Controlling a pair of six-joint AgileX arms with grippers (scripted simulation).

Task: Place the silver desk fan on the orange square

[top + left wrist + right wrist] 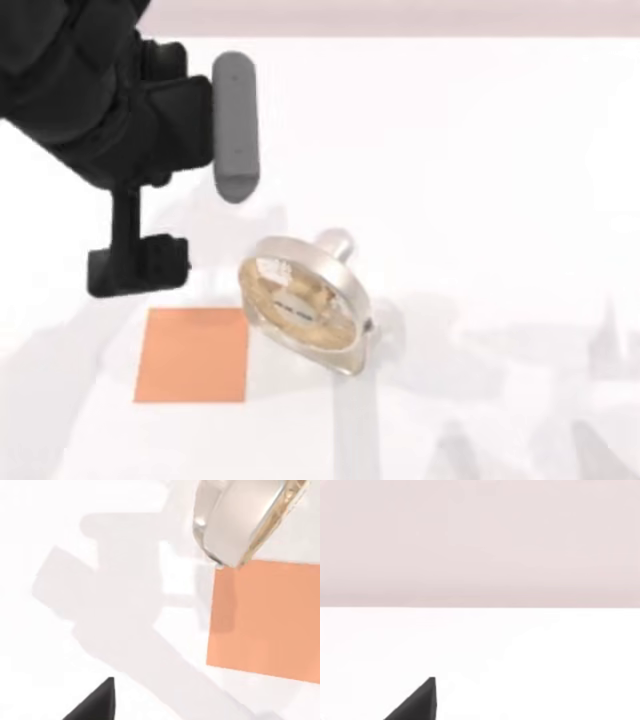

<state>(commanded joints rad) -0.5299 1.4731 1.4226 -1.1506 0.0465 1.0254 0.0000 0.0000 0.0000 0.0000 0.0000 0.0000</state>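
The silver desk fan point(300, 300) stands tilted on the white table, its beige-gold grille facing up and toward the front, just right of the orange square point(192, 355). Only its lower edge meets the square's right border. My left gripper point(190, 225) hovers open behind and left of the fan, holding nothing, its grey finger point(235, 125) and black finger point(140, 265) wide apart. In the left wrist view the fan's silver ring point(235, 525) touches a corner of the orange square point(265, 620). The right arm is out of the top view; its wrist view shows one dark fingertip point(417, 702).
The white table point(480, 200) runs back to a pale pinkish wall point(480, 540). Faint grey shadows of the arms lie across the table around the fan and toward the front right.
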